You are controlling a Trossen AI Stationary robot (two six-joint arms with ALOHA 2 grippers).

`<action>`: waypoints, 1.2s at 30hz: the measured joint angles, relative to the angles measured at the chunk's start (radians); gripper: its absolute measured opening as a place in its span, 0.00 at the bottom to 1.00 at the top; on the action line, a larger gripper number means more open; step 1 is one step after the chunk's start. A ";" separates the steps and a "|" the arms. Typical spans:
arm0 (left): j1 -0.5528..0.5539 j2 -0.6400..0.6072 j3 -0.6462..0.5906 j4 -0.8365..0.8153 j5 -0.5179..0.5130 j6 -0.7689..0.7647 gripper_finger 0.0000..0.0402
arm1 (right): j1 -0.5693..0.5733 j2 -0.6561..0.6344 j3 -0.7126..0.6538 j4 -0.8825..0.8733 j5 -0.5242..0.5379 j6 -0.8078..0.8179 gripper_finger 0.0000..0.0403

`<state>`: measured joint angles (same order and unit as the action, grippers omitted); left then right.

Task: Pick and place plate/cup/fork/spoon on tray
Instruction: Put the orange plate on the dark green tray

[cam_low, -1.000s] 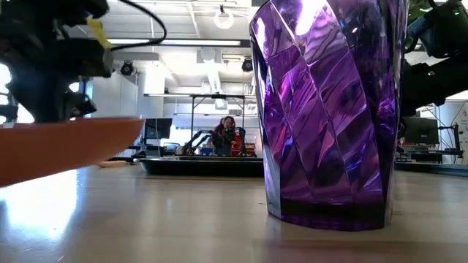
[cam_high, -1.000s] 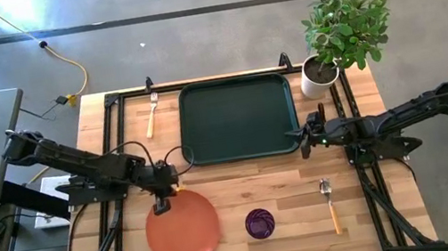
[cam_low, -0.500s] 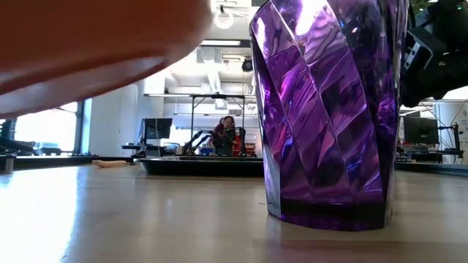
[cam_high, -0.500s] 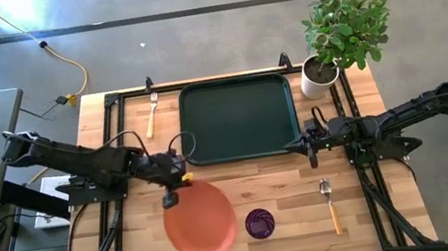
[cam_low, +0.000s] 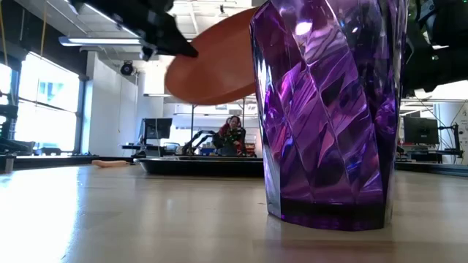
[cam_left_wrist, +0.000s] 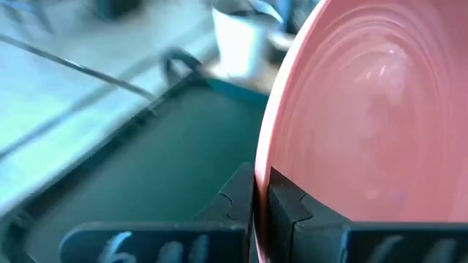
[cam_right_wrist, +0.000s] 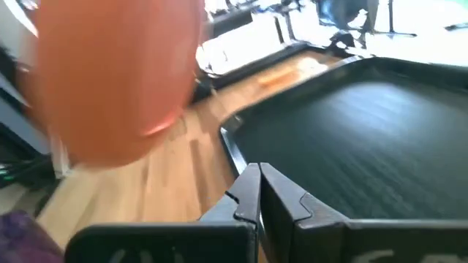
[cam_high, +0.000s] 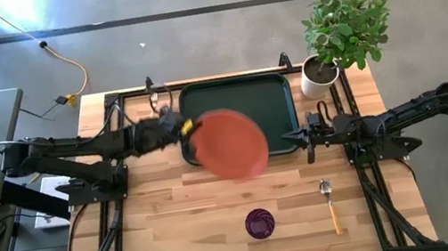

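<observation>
Two claws show, and the left claw [cam_high: 188,127] pinches the rim of the plate [cam_high: 231,143] tight, holding it up in the air over the tray [cam_high: 277,90], at the tray's near left part. The right claw [cam_high: 306,139] waits just beside the tray's right edge with its fingers pressed together, holding nothing. The cup [cam_high: 260,222] and the spoon [cam_high: 330,202] sit on the tabletop [cam_high: 168,229] well apart from the tray.

plate [cam_high: 230,143]: orange-red, airborne, tilted over tray [cam_high: 277,92] | cup [cam_high: 259,223]: purple, apparently upright
</observation>
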<state>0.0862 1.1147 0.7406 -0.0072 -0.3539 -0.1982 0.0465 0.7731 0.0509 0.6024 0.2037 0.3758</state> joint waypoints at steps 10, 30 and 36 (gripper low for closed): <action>0.318 0.216 0.019 0.142 0.066 -0.052 0.02 | 0.000 0.000 0.000 0.011 -0.073 -0.002 0.10; 0.451 0.581 0.220 0.033 0.292 -0.140 0.02 | 0.000 0.000 0.001 0.046 0.029 0.311 0.14; 0.475 0.649 0.220 0.075 0.297 -0.152 0.03 | -0.001 0.000 0.001 0.026 0.006 0.241 0.14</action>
<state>0.5609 1.7633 0.9611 0.0681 -0.0574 -0.3504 0.0460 0.7731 0.0521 0.6284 0.2100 0.6165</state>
